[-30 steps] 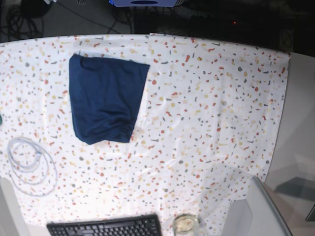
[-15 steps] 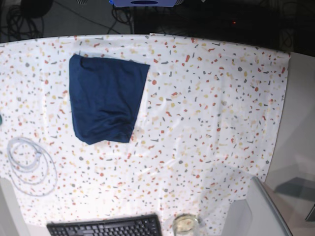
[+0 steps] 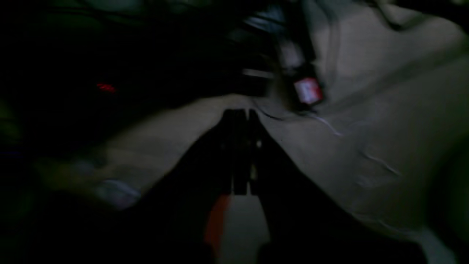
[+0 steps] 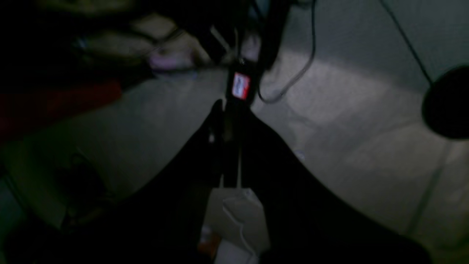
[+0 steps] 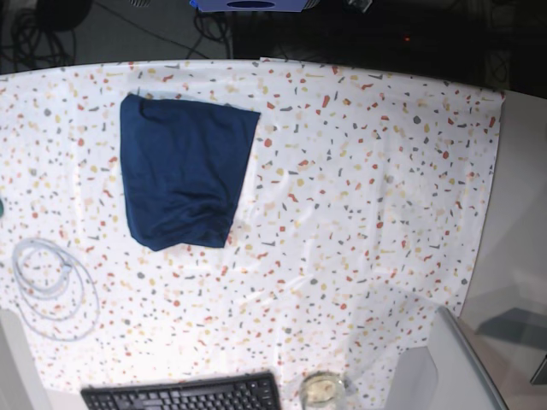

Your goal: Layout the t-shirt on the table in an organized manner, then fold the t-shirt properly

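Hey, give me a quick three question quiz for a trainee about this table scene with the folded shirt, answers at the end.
1. True or false: the dark navy-blue soft fabric t-shirt lies folded into a compact block on the white speckled cloth table.
2. What lies nearer the coiled clear cable: A) the black keyboard, B) the small glass jar?
3. How do the left pincer and right pincer stand, and do they hold anything?

Key
1. True.
2. A.
3. Both shut, holding nothing; neither appears over the table in the base view.
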Robot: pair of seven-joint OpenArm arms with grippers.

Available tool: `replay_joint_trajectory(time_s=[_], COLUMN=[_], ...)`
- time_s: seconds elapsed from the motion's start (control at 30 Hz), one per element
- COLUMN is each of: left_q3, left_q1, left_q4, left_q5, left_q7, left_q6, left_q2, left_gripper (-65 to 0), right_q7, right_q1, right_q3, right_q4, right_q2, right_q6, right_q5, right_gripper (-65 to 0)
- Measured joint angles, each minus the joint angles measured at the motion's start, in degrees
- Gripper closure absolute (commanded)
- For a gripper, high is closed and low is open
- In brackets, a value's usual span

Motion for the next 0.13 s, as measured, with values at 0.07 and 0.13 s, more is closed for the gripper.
replay_joint_trajectory(time_s=[0.07,0.13], left_q3=[0.0,0.0], left_q1=[-0.5,-0.6], left_q4=[0.0,0.0], left_q5=[0.1,0.1], left_q7=[-0.1,-0.1], left_q6=[-0.1,0.0], left_q2=[0.3,0.8], left_gripper=[0.0,0.0], right_q7=[-0.1,-0.3], right_q1=[0.0,-0.2], right_q3=[0.0,-0.2], right_q4=[0.0,0.0], right_q2=[-0.6,-0.2], right_q6=[0.5,1.1], right_q5=[-0.2,-0.6], right_gripper=[-0.6,-0.6])
